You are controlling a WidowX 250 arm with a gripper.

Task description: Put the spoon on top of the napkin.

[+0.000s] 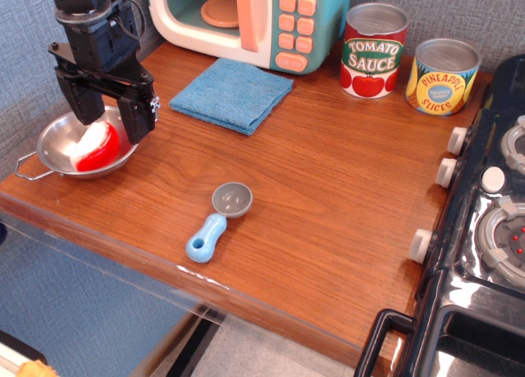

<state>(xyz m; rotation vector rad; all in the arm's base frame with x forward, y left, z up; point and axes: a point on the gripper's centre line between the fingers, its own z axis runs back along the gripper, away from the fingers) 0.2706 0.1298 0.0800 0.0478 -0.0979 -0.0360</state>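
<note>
Single-arm scene before the grasp. The gripper (108, 119) hangs over the steel bowl (57, 143) at the left edge of the worktop (328, 197), its jaws spread and empty, apparently just above a red-and-white object (97, 147) in that bowl; contact cannot be judged from this angle. The spoon (220, 221) lies near the front edge, bowl up, handle toward the edge, well apart from the napkin (232, 93) beside the toy microwave (254, 20). Risks: snagging the steel bowl on departure; nudging the spoon off the front edge on a low approach; the chunky handle slipping from a shallow grip.
</note>
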